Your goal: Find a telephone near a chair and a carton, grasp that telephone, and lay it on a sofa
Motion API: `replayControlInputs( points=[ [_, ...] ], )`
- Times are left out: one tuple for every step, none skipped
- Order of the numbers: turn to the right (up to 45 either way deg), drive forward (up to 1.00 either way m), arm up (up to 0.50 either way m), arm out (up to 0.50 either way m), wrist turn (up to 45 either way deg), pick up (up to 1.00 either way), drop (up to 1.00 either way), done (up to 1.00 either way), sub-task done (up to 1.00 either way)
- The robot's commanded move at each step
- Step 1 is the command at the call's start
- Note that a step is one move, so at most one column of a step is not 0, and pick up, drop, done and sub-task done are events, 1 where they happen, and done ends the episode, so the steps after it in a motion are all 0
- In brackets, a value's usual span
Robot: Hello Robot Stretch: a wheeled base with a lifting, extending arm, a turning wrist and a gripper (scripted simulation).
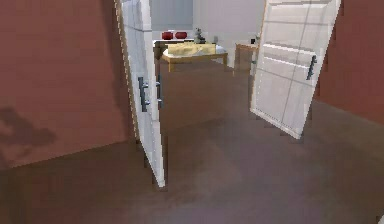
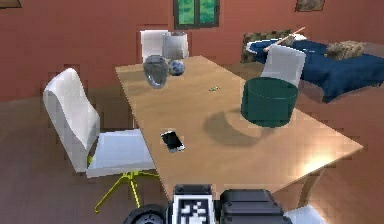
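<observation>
Telephone (image 2: 173,140) is lying flat on the tabletop (image 2: 300,150) — near the white chair (image 2: 75,120); a teal tub (image 2: 268,100) is sitting further along. Pincer (image 2: 150,214) is peeking in at the bottom edge; can't tell if it's holding anything.

No legible words, numbers or brands anywhere, white marker square (image 2: 195,208) bears only a black pattern

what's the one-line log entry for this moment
target: telephone lying on table | beside it: white chair | ahead: open door
</observation>
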Motion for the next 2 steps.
replayControlInputs(
  points=[
    [0.0, 0.00, 0.00, 0.42, 0.0, 0.00, 0.00, 0.00, 0.00],
    [0.0, 0.00, 0.00, 0.00, 45.0, 0.00, 0.00, 0.00, 0.00]
  ],
)
